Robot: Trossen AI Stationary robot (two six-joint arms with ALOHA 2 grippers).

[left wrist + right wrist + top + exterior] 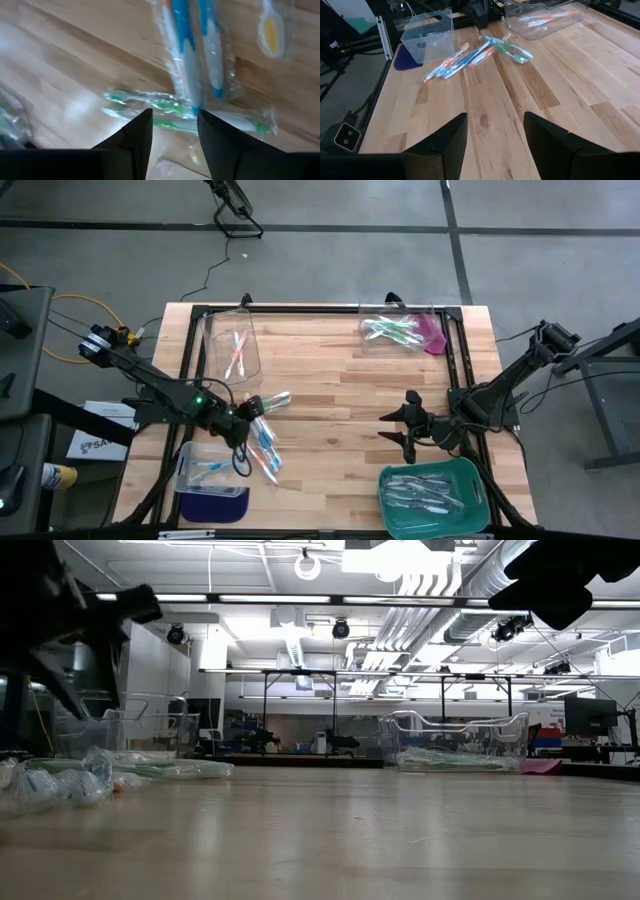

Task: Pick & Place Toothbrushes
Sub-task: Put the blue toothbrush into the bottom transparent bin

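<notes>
Over the loose toothbrushes [262, 432] on the table's [340, 390] left side we see the left gripper [174, 131], jaws parted, holding nothing; the right gripper [402, 425] waits open near the green tray [478, 485].

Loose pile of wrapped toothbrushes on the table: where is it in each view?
High view: pile of clear-wrapped blue, green and orange toothbrushes, lower left, at the left arm's tip.
Low view: far left edge, blurred.
Left wrist view: fills the picture above the fingers.
Right wrist view: upper centre.
Shared landmark: small clear plastic bin beside the pile, also in the right wrist view.
</notes>
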